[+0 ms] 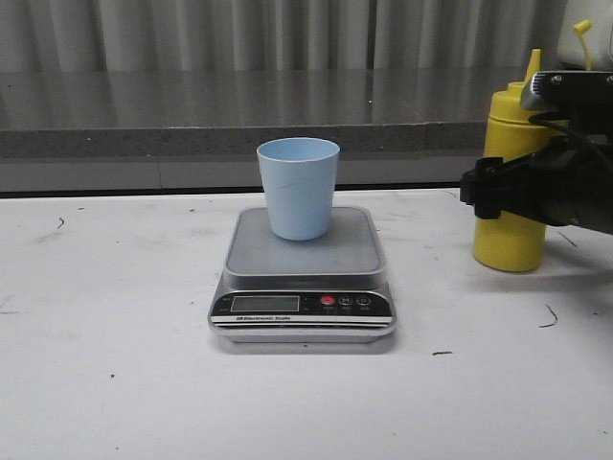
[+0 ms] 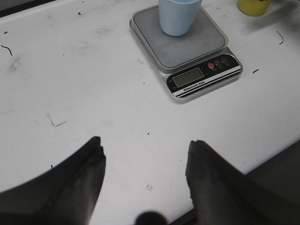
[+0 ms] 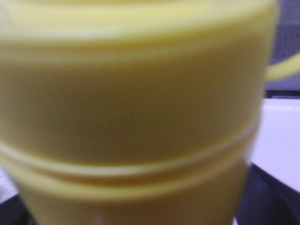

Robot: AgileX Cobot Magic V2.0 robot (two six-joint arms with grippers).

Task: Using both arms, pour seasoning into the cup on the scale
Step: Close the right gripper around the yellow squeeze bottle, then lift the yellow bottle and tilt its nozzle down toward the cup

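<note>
While the cup (image 1: 299, 188) stands upright on the scale (image 1: 303, 251) near the middle of the table (image 1: 105, 335), the bottle (image 1: 511, 220) stands upright by the right edge, well apart from both. In the front view the right arm (image 1: 551, 182) reaches in from the right edge across the bottle's middle, hiding that part of it; the yellow base shows below the arm, and the shoulder, nozzle and strapped cap show above. Up close in the right wrist view the bottle (image 3: 136, 117) fills nearly everything as a yellow blur, with dark parts of the claw just visible at both lower corners. Whether the right claw presses on the bottle or only sits around it I cannot tell.

From the left wrist view the left claw (image 2: 145, 154) hangs over bare table toward the near edge, its two dark fingers (image 2: 79, 183) spread wide with nothing between them. Beyond it the scale (image 2: 201, 47) lies flat with its display and red button facing the near edge, the cup (image 2: 179, 18) on the grey platform, and a sliver of the bottle (image 2: 253, 5) past it
</note>
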